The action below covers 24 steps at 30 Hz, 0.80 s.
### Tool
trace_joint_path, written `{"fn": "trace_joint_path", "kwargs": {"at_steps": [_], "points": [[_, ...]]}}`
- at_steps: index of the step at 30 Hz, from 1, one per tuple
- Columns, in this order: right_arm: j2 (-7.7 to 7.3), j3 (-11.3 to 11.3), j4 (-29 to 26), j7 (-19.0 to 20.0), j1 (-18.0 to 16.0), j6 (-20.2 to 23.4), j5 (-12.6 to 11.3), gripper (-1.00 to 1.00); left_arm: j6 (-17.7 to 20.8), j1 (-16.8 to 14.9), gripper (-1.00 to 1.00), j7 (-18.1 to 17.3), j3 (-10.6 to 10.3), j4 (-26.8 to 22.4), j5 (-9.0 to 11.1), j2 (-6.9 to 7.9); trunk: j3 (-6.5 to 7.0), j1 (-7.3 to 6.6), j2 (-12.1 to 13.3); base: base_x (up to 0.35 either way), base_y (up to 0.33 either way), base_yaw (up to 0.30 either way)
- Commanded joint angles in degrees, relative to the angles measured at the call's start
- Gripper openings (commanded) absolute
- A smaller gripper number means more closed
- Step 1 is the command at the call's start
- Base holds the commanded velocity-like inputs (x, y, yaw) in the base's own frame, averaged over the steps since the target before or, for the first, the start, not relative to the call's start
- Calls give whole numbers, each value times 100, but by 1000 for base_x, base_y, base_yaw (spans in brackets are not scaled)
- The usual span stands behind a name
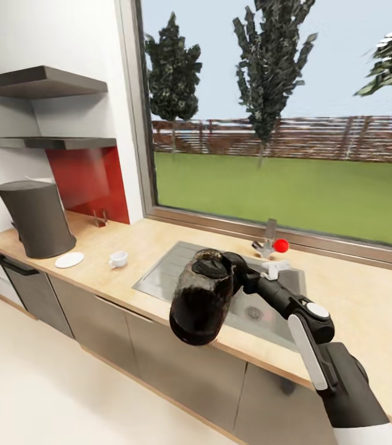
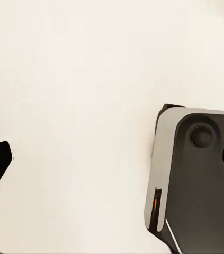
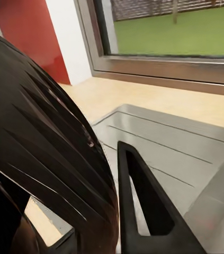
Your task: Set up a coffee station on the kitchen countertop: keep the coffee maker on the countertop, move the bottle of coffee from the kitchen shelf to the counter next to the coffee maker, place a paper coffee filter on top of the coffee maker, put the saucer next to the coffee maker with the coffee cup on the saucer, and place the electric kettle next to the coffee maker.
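My right gripper (image 1: 225, 272) is shut on the bottle of coffee (image 1: 199, 306), a dark glossy jar hanging tilted over the front edge of the sink (image 1: 168, 269). In the right wrist view the bottle (image 3: 37, 148) sits against one dark finger (image 3: 143, 211). The coffee maker (image 1: 37, 217), a dark grey cylinder, stands at the counter's left end. A white saucer (image 1: 69, 259) lies beside it, and a white coffee cup (image 1: 119, 258) sits on the counter to the saucer's right, apart from it. My left gripper (image 2: 112, 164) hangs open over the pale floor.
Two bare wall shelves (image 1: 54, 142) hang above the coffee maker, beside a red backsplash (image 1: 91, 179). A faucet with a red knob (image 1: 281, 245) stands behind the sink under a wide window. The wooden countertop (image 1: 369, 296) runs on to the right. Part of my base (image 2: 196, 180) is below the left gripper.
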Motion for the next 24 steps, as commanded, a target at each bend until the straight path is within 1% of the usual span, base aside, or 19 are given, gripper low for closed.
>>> {"fn": "trace_joint_path", "kwargs": {"at_steps": [1,11,24], "points": [[0,0,-8,4,-5,36,-44,-100,-9,-1,100,-35,50,-5,-45,-2,-10,6,-11,214,278,6],[-5,-1,-17,8,-6,32,-44,-100,-9,-1,100,-39,50,3,-45,-2,9,6,-11,194,280,1],[-5,2,-17,8,-7,33,-44,-100,-9,-1,100,-41,50,13,-45,-2,121,6,-11,18,302,0]]}}
